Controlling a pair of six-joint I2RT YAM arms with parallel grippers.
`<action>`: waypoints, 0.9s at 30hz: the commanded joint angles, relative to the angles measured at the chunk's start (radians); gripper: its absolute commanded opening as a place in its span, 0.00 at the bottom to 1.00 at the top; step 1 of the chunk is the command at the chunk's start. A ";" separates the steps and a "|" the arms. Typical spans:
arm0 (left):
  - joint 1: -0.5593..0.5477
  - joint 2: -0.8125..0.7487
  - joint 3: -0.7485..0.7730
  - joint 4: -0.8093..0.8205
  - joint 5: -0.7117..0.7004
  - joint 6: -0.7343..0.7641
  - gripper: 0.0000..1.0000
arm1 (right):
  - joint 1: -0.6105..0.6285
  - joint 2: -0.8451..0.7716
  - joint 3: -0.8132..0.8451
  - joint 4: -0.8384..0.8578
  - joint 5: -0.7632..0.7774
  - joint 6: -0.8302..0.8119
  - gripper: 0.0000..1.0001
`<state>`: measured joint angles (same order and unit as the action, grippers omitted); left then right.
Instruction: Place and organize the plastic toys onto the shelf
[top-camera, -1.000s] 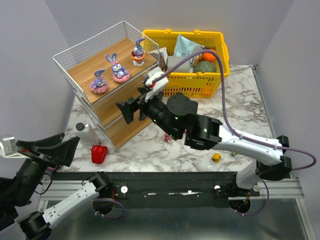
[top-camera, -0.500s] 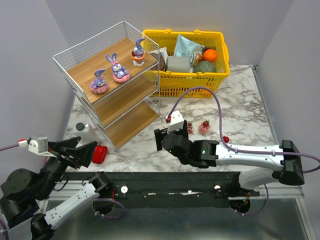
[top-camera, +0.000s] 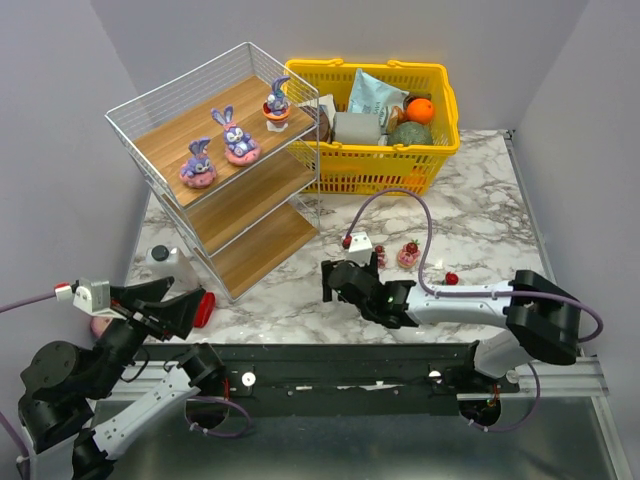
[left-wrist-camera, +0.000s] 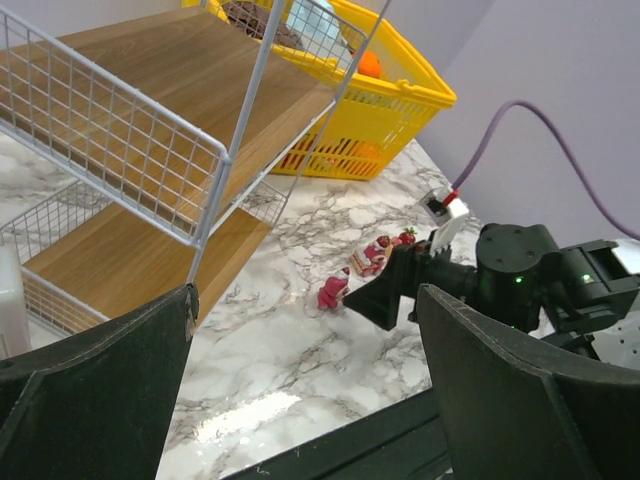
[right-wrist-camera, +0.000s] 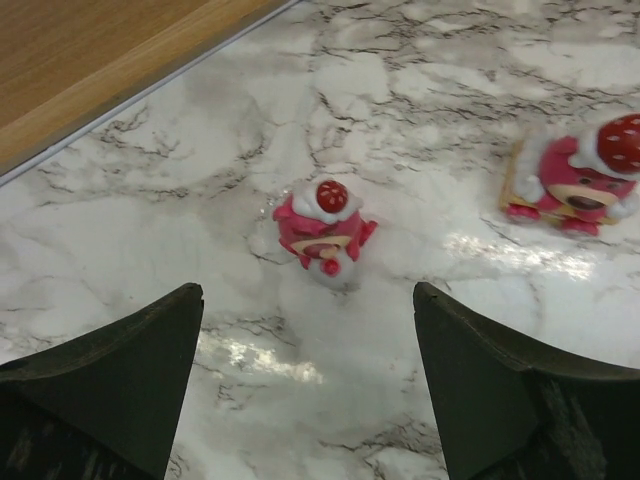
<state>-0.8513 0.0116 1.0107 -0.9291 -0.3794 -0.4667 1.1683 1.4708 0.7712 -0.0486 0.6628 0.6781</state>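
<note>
Three purple bunnies (top-camera: 238, 138) stand on the top board of the shelf (top-camera: 215, 205). My right gripper (right-wrist-camera: 305, 292) is open and empty, low over the marble, with a pink-red figure (right-wrist-camera: 322, 225) just beyond its fingertips. A second pink-red figure (right-wrist-camera: 575, 180) lies to the right. In the top view the right gripper (top-camera: 335, 283) hides the near figure; two pink-red figures (top-camera: 408, 254) and a tiny red piece (top-camera: 452, 278) lie behind the arm. My left gripper (top-camera: 168, 302) is open and empty at the near left, and in its own view (left-wrist-camera: 307, 300) faces the near figure (left-wrist-camera: 333, 290).
A yellow basket (top-camera: 385, 150) full of goods stands behind the shelf's right side. A white bottle (top-camera: 165, 262) and a red bell pepper (top-camera: 204, 306) sit by the shelf's near left corner, the pepper partly behind my left gripper. The shelf's lower boards (left-wrist-camera: 110, 270) are bare.
My right arm has swung down from the shelf front to the table and now sits low before the pink-red figure. My left gripper has moved forward and right towards the pepper.
</note>
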 joint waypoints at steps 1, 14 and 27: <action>-0.003 -0.055 -0.027 0.067 0.050 0.026 0.99 | -0.019 0.072 -0.006 0.197 -0.081 -0.031 0.90; -0.003 -0.068 -0.034 0.124 0.082 0.057 0.99 | -0.094 0.217 0.051 0.234 -0.055 -0.029 0.77; -0.003 -0.053 -0.015 0.118 0.074 0.072 0.99 | -0.122 0.266 0.094 0.191 -0.022 -0.031 0.21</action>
<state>-0.8516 0.0109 0.9833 -0.8268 -0.3210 -0.4202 1.0504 1.7275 0.8429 0.1638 0.5926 0.6239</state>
